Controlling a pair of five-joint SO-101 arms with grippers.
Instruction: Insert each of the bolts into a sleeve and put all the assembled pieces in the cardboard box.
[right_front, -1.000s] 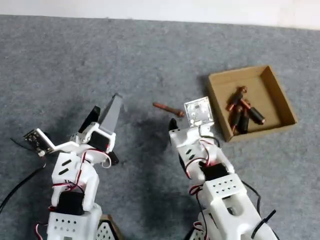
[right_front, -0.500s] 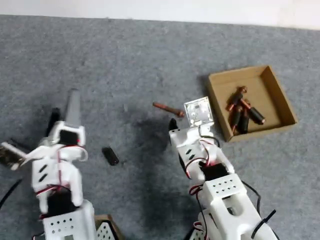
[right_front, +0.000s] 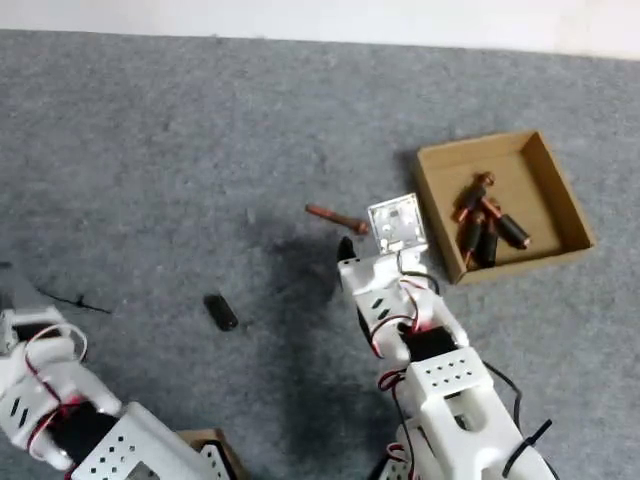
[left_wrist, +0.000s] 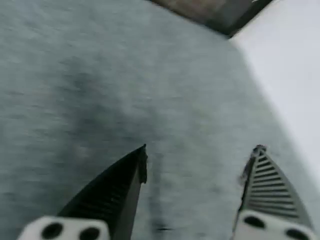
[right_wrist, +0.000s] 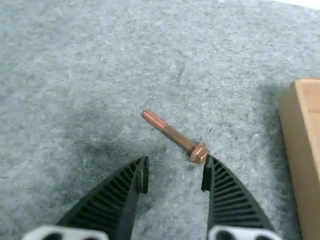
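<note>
The last loose bolt (right_wrist: 172, 135) lies flat on the grey bench (right_front: 150, 150), its flanged head turned toward the cardboard box (right_front: 515, 170) and its threaded tip pointing away. We judge it to be stiff, light metal with a round shank, so it is apt to roll or pivot if pressed off-centre. The safest hold looks to be across the shank close to the head, which leaves the tip free for insertion. The right fingers (right_wrist: 120, 195) hang just short of it, moderately spread and holding nothing, and one fingertip sits just beside the head. The one remaining sleeve (right_front: 221, 312) is a short dark cylinder lying on its side, well apart from the bolt. We expect it to be light and equally ready to roll – it is best taken across its body, with the bore left open. Several assembled pieces (right_front: 487, 225) rest in the box. The left fingers (left_wrist: 115, 195) are spread wide over bare bench, gripping nothing.
</note>
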